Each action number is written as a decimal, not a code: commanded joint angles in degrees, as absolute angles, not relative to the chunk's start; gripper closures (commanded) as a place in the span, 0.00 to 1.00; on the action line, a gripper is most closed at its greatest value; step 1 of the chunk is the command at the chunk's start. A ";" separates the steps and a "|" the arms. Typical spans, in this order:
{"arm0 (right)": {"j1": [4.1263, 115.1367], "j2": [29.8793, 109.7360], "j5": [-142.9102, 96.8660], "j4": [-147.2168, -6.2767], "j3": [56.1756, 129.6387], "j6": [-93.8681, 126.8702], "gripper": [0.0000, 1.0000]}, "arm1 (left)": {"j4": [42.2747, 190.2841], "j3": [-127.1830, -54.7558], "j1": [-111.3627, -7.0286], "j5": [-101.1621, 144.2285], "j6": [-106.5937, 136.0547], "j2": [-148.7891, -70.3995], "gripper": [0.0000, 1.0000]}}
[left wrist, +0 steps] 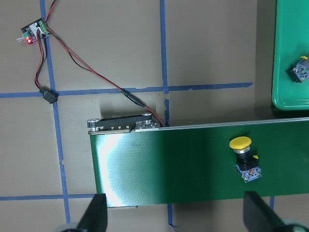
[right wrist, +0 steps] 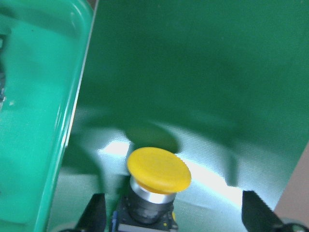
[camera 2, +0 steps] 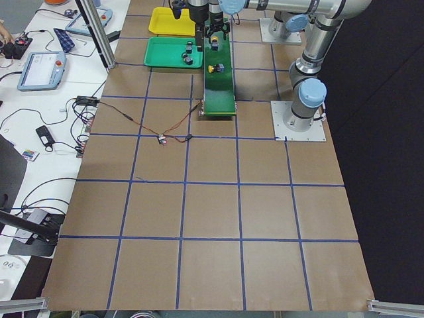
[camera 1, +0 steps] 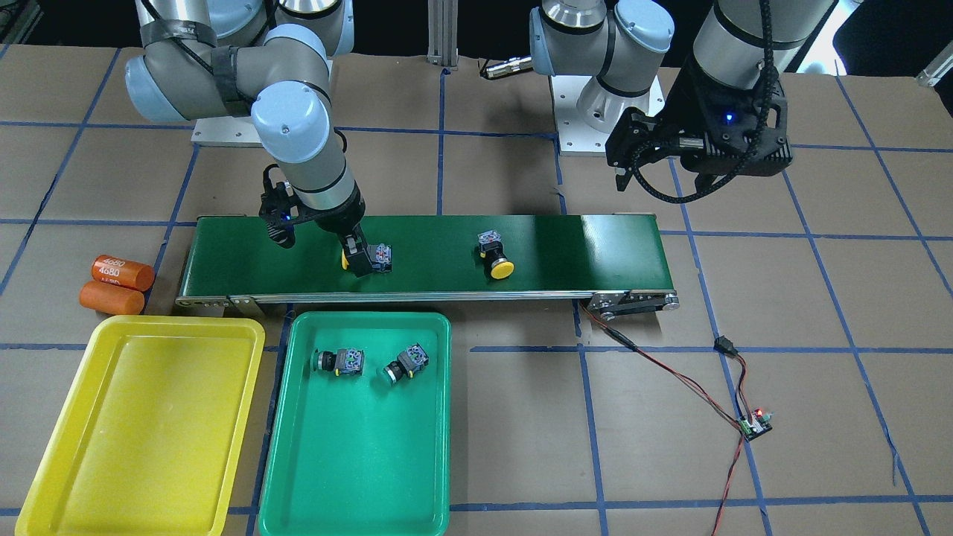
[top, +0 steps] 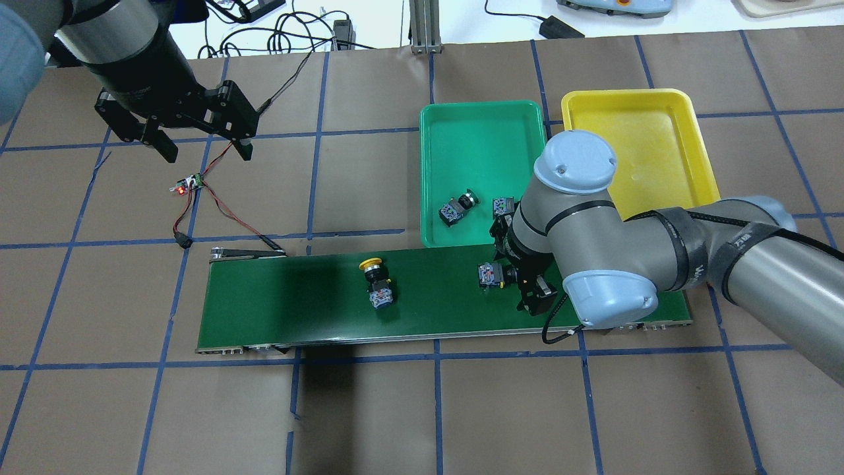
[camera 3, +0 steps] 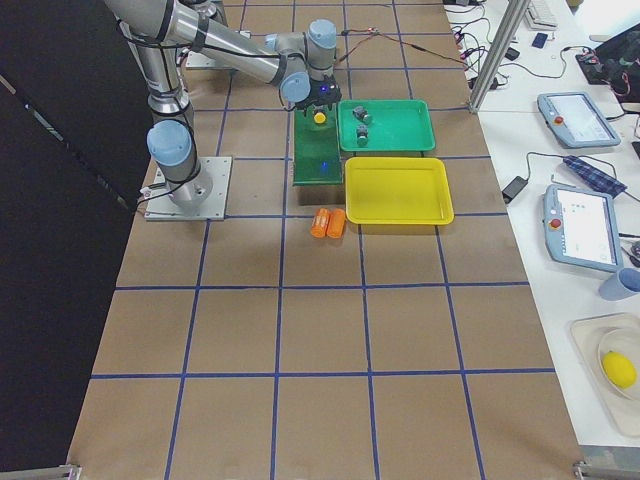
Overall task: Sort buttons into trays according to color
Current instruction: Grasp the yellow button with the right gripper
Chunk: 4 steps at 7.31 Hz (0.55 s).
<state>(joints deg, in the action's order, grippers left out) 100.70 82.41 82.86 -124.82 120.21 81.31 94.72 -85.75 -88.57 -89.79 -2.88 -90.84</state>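
Yellow button (right wrist: 159,169): lying on its side on the belt (camera 1: 595,253), cap pointing along it toward the orange cylinders' end, near the edge next to the green tray (camera 1: 357,484). Not yet sorted.

Right claw (right wrist: 175,216): lowered over that button, fingers (right wrist: 96,212) spread wide to either side, touching nothing. Released, apparently lined up to close on the collar or body behind the cap.

Second yellow button (camera 1: 497,260): further along the belt, also on its side, well apart from the first.

Green buttons (camera 1: 339,361) (camera 1: 404,363): both inside the green tray, at the end near the belt. Judged finished.

Yellow tray (camera 1: 149,417): beside the green tray, holding no buttons, likely destination for both yellow ones.

Left claw (top: 206,148): raised off the belt's far end, fingers apart, holding nothing, clear of the work.

Surroundings: two orange cylinders (camera 1: 119,283) just beside the belt end above the yellow tray; wire (camera 1: 670,372) and small circuit board (camera 1: 756,426) off the other end. Green tray rim just beside the target, a possible snag on the carry across.
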 commanded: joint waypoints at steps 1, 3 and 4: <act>100.55 82.26 81.58 -125.24 120.41 78.86 1.00 | 94.66 -85.69 -88.51 -89.82 -2.90 -90.79 0.00; 99.59 82.26 82.61 -125.51 118.05 75.77 1.00 | 94.22 -85.69 -88.50 -90.00 -2.90 -90.79 0.00; 98.45 82.09 82.70 -125.25 115.77 71.85 1.00 | 94.13 -85.69 -88.51 -90.00 -2.99 -90.79 0.00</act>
<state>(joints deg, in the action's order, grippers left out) 99.60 82.20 82.33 -125.43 118.23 75.57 94.23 -85.67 -88.48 -89.94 -2.92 -90.79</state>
